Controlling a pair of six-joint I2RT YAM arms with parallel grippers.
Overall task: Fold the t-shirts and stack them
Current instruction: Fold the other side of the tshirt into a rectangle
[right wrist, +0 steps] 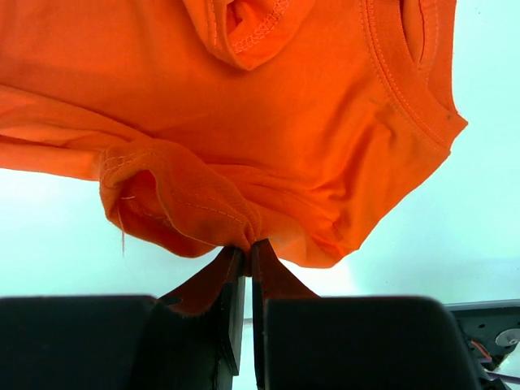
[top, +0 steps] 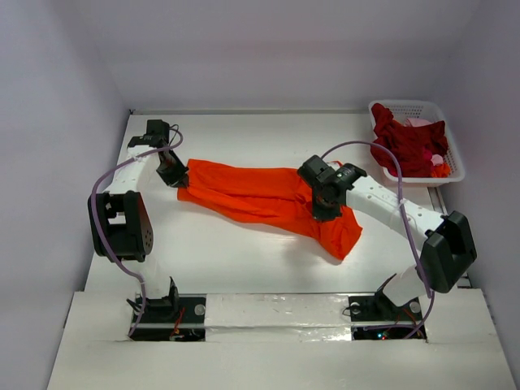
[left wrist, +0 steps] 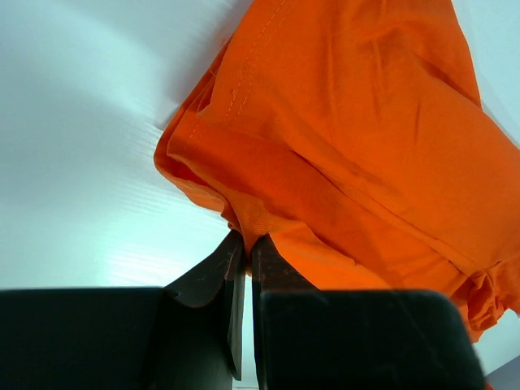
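The orange t-shirt (top: pixel 260 195) is stretched between both grippers across the middle of the table, bunched lengthwise, with a loose end hanging toward the front right. My left gripper (top: pixel 173 175) is shut on its left edge; the left wrist view shows the jaws pinching a fold of the orange t-shirt (left wrist: pixel 341 146) at my left gripper (left wrist: pixel 246 240). My right gripper (top: pixel 325 203) is shut on cloth near the collar; the right wrist view shows the orange t-shirt (right wrist: pixel 268 106) pinched at my right gripper (right wrist: pixel 248 245). Dark red and pale pink t-shirts (top: pixel 410 146) lie in the basket.
A white lattice basket (top: pixel 457 162) stands at the back right corner, holding the other shirts. The white table (top: pixel 244 260) is walled at the left, back and right. The arm bases sit at the near edge.
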